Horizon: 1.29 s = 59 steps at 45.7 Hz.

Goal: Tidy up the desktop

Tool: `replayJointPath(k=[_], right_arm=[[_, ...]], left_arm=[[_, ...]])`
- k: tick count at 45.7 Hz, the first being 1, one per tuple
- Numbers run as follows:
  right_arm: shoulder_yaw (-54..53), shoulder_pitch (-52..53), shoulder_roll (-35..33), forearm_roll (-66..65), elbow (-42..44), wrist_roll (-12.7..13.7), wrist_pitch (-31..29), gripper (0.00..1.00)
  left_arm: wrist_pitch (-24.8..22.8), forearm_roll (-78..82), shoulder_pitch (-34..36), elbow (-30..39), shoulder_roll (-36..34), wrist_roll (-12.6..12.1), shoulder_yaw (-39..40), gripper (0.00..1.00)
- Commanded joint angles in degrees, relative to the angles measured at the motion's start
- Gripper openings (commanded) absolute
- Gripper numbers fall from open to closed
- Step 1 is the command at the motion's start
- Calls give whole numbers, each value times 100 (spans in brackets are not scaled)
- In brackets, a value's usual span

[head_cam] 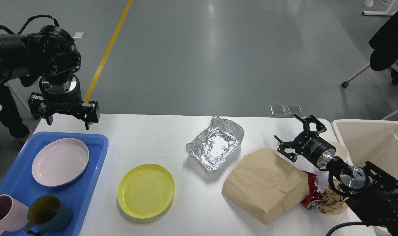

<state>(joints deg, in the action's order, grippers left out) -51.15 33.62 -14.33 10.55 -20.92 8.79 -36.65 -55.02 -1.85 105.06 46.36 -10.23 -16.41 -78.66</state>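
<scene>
Desktop beneath two raised arms: left gripper and right gripper both spread wide.

My left end effector hangs open above the blue tray. My right end effector is open too, just above the brown paper bag on the bench.

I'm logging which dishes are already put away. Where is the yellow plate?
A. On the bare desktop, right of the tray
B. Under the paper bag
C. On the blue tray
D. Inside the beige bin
A: the yellow plate lies on the desktop, apart from the blue tray, which holds the pink plate.
</scene>
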Motion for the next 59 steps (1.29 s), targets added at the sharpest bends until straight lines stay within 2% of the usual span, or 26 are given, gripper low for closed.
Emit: replayJointPath(k=[1, 9, 14, 19, 25, 31, 40, 50, 52, 57, 59], right_arm=[[0, -5, 0, 0, 0, 0, 0, 100], [0, -5, 0, 0, 0, 0, 0, 100], [0, 4, 0, 0, 0, 0, 0, 100], [0, -5, 0, 0, 0, 8, 0, 100], [0, 4, 0, 0, 0, 0, 0, 100], [0, -5, 0, 0, 0, 8, 0, 100], [0, 4, 0, 0, 0, 0, 0, 100], [0, 4, 0, 0, 0, 0, 0, 100], [0, -5, 0, 0, 0, 0, 0, 100], [0, -5, 0, 0, 0, 0, 0, 100], [0, -5, 0, 0, 0, 0, 0, 100]], left_arm=[[2, -61, -20, 31, 292, 68, 316, 96], [2, -157, -222, 373, 890, 59, 870, 96], [1324, -307, -459, 558, 1233, 50, 1098, 96], [2327, -561, -714, 585, 1585, 50, 1134, 96], [3250, -887, -1127, 585, 1884, 6, 1274, 96], [3866, -984, -1742, 541, 2025, -11, 1520, 96], [3858, -923, -2472, 295, 2104, -38, 1960, 96], [3603, -387, -2798, -57, 2086, 77, 2048, 96], [3594, -89, -2842, -92, 2078, 138, 2074, 96], [3568, 588, -2903, -118, 2086, 533, 2153, 96], [3568, 712, -2903, -110, 2086, 621, 2145, 96]])
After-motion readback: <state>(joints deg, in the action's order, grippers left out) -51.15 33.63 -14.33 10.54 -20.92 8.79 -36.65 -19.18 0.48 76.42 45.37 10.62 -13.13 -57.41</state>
